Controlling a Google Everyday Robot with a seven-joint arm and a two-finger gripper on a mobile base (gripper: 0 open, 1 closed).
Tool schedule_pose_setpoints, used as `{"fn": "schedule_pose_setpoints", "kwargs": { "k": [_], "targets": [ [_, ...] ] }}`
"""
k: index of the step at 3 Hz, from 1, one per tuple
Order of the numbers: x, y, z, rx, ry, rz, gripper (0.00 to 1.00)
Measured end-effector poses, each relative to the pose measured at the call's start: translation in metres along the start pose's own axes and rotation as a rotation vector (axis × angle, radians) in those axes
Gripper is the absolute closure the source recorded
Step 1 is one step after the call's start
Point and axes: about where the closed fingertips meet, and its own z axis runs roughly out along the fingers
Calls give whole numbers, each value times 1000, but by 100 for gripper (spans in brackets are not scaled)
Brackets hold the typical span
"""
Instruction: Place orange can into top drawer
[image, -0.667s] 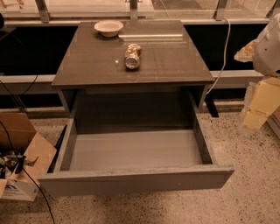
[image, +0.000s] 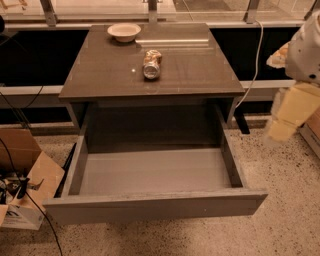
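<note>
Unmoved: 1 orange can (pincer far rt).

the top drawer is pulled out in the lower middle, its floor open from above. the desk overhangs its rear part. a cardboard box stands just beside it at lower left. the gripper hangs at the right edge, apart from the desk.

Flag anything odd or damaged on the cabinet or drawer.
The orange can looks dented and lies on its side on the cabinet top, silver end toward the open top drawer. The gripper hangs at the view's right edge, away from it.
</note>
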Motion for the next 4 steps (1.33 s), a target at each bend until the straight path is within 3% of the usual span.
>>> {"fn": "schedule_pose_setpoints", "kwargs": {
  "k": [1, 3, 4],
  "targets": [
    [-32, -18, 14, -1, -80, 99, 0],
    [-33, -19, 20, -9, -75, 171, 0],
    [-71, -23, 41, -32, -125, 226, 0]
  ]
}}
